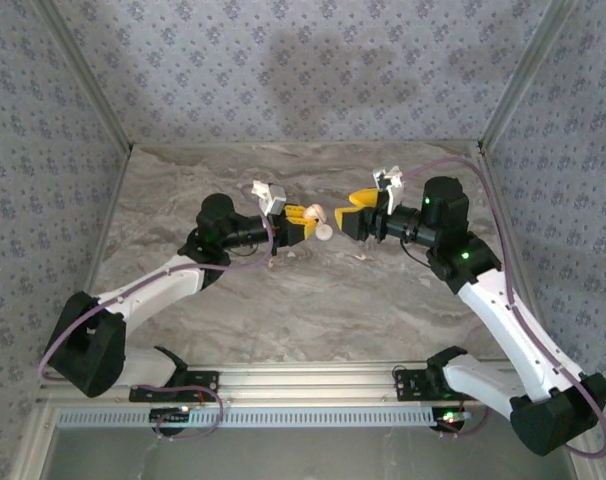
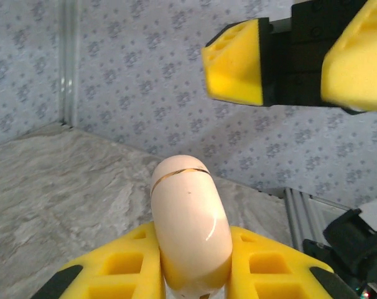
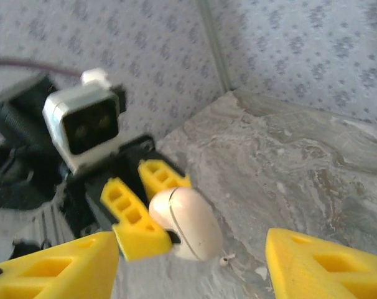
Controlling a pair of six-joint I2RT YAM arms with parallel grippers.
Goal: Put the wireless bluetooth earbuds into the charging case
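Tan-beige and glossy, the charging case sits clamped in my left gripper, one yellow finger pressed against each of its sides. It is lifted off the marbled surface. A thin seam runs round its upper end, and I can see no opening in it from here.

From above, the left gripper points toward the middle of the surface with the case sticking out past its fingertips. My right gripper faces it from the other side, near but not touching. Its jaws stand apart and hold nothing.

On the right wrist camera, the case lies ahead of the right gripper, roughly in line with the gap between its spread fingers. Below the case, on the surface, is a tiny white bit. It may be one of the earbuds, but it is too small for me to tell.
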